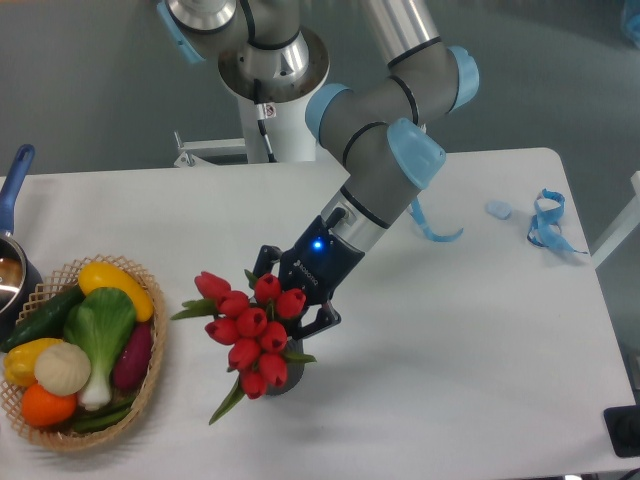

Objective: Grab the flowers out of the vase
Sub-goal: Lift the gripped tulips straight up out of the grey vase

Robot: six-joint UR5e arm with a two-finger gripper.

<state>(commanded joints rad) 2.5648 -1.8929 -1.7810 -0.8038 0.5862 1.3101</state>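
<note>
Plenty of bare white worktop [450, 350] to the right and front of the vase [283, 375]; the wicker basket [150, 385] of veg sits near on the left. The flowers [250, 335], tight red tulip buds with green leaves, spill wider than the mostly hidden vase. Gripper [292, 292] sits behind them; I can't tell how far the jaws are open.
</note>
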